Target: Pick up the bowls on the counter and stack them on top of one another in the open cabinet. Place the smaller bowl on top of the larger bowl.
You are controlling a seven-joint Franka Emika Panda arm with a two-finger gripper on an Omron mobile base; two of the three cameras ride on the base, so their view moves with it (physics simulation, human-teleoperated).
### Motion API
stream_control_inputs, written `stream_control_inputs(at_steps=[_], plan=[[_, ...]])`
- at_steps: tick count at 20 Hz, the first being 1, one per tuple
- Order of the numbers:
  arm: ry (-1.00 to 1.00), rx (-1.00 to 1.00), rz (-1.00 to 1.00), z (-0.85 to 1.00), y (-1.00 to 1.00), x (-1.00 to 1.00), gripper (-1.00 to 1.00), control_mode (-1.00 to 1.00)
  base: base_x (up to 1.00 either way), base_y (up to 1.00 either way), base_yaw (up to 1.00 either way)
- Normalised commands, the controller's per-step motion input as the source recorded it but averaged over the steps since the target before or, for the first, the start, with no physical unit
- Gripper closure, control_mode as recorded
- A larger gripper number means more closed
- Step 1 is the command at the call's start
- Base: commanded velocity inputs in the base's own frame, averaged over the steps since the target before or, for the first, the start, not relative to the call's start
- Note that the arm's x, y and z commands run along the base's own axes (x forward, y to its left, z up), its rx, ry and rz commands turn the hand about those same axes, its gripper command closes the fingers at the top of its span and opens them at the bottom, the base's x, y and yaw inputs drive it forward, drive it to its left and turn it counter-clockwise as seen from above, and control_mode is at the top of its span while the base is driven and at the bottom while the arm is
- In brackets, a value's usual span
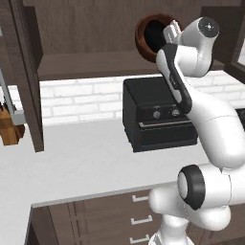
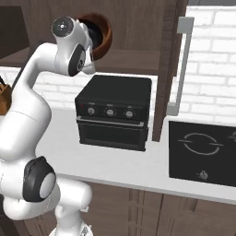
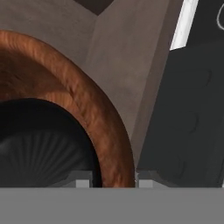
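arm: raised high, reaching into cabinet (image 1: 86,28)
tool (image 3: 114,181): clamped on brown bowl (image 1: 141,36) rim
bowl: tilted, above shelf, black inside

Larger bowl (image 1: 143,36), reddish-brown and wood-grained, tipped on its side with dark inside facing outward, raised above the brown shelf of the open cabinet (image 1: 86,64), white-grey counter (image 1: 81,158) below.

arm raised high, pincer (image 3: 114,181) clamping rim
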Motion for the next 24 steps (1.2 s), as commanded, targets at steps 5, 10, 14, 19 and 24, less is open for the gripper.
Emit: stream_control_inputs(at_steps=[5,10,14,19,24], plan=[[0.03,0.00,0.01,-0.32,0.00,0.56,1.00,-1.00,0.00,0.00,0.00],[0.00,0.00,0.00,-0.28,0.00,0.46,1.00,-1.00,0.00,0.00,0.00],[0.00,0.00,0.00,-0.21,0.00,0.50,1.00,-1.00,0.00,0.00,0.00],[0.00,0.00,0.00,-0.05,0.00,0.58,1.00,-1.00,0.00,0.00,0.00],[0.00,0.00,0.00,-0.10,0.00,0.56,-1.00,-1.00,0.00,0.00,0.00]])
